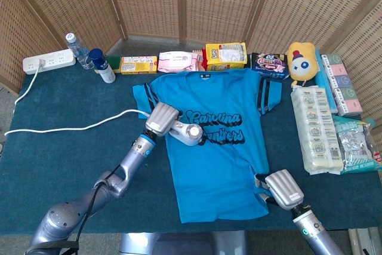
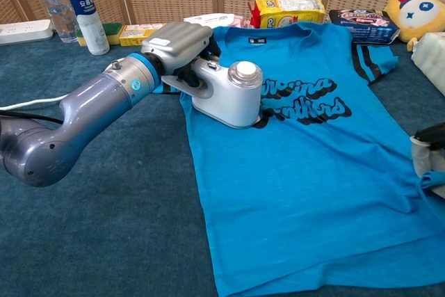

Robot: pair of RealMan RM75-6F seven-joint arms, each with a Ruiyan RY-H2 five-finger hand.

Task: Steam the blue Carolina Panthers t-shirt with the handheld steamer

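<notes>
The blue Carolina Panthers t-shirt (image 1: 221,153) (image 2: 320,165) lies flat on the dark green table, collar toward the back. My left hand (image 1: 161,117) (image 2: 177,43) grips the handle of the white handheld steamer (image 1: 186,133) (image 2: 229,92), whose head rests on the shirt's chest at the left end of the black lettering. My right hand (image 1: 280,188) (image 2: 430,158) holds the shirt's right side edge above the lower right corner, with a fold of blue cloth in its fingers.
A white cord (image 1: 71,126) runs from the steamer to a power strip (image 1: 48,61) at the back left. Bottles (image 1: 101,65), snack packs (image 1: 225,55), a yellow plush toy (image 1: 301,61) and packaged goods (image 1: 316,128) line the back and right edges.
</notes>
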